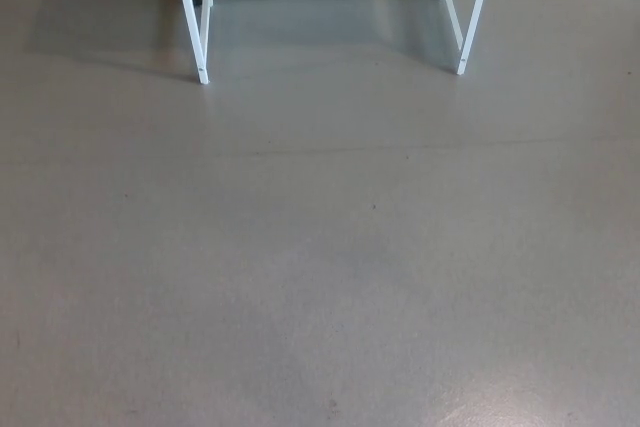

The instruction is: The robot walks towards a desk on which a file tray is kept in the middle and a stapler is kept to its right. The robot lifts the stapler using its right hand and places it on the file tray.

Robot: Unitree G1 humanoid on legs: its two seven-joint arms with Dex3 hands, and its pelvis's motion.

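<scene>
Smooth grey floor (320, 247) below a desk frame.
White metal legs (193, 27) upper left, matching legs (471, 27) upper right; hands unseen, fingers indeterminable.

The grey floor (320, 247) looks smooth with a dull sheen, faintly scuffed and glossier at the near right, while the two white table legs (198, 27) at the far side look like painted metal, smooth and semi-matt.
</scene>
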